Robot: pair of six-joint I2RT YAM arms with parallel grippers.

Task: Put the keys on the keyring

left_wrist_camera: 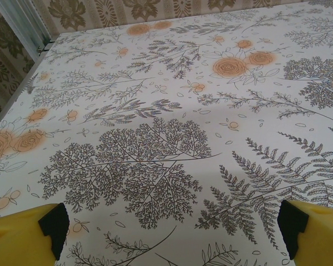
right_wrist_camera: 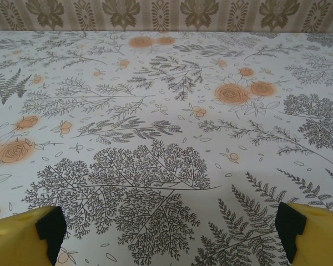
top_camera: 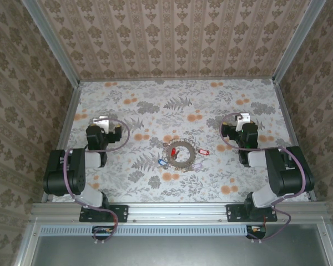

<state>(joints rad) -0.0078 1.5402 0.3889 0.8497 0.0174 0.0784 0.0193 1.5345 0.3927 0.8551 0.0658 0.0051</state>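
Progress looks close to nil, judging by how things lie. The keyring [top_camera: 180,143] rests flat on the flowered table [top_camera: 155,105], about midway between the two arms and a little toward the near edge. The keys are scattered around it. One with a red tag [top_camera: 173,152] lies inside the ring's circle, another red-tagged one [top_camera: 204,150] sits just beside the ring on its right, and a blue-tagged one [top_camera: 162,162] lies at its near-left edge. A paler shape at the near right may be a further key, but it is too small to tell. Whether the key inside the circle is threaded onto the wire cannot be made out at this size; it looks merely laid there.

Neither arm is near the work. The left gripper [top_camera: 102,120] hangs over the left part of the table and the right gripper [top_camera: 243,117] over the right, both well apart from the ring. In the wrist views each pair of jaws stands wide — left gripper [left_wrist_camera: 172,221], right gripper [right_wrist_camera: 169,224] — with bare patterned cloth between the yellow fingers and nothing held.

So nearly all of it seems left to do — steadying the ring, picking up each key and feeding it on.
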